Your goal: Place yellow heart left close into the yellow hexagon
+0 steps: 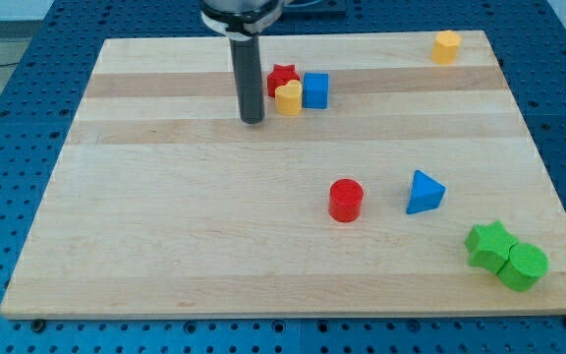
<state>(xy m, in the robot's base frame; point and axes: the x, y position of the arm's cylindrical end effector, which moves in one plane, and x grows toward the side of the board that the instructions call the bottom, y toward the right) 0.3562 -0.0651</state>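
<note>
The yellow heart (289, 98) lies near the view's top centre, touching a red star (281, 78) behind it and a blue cube (315, 90) on its right. The yellow hexagon (446, 46) sits far off at the view's top right corner of the board. My tip (253, 120) rests on the board just left of the yellow heart, a small gap apart from it. The dark rod rises straight up from the tip to the view's top edge.
A red cylinder (346, 200) and a blue triangle (424, 192) lie right of centre. A green star (488, 244) and a green cylinder (523, 265) touch at the bottom right. The wooden board (165, 216) sits on a blue perforated table.
</note>
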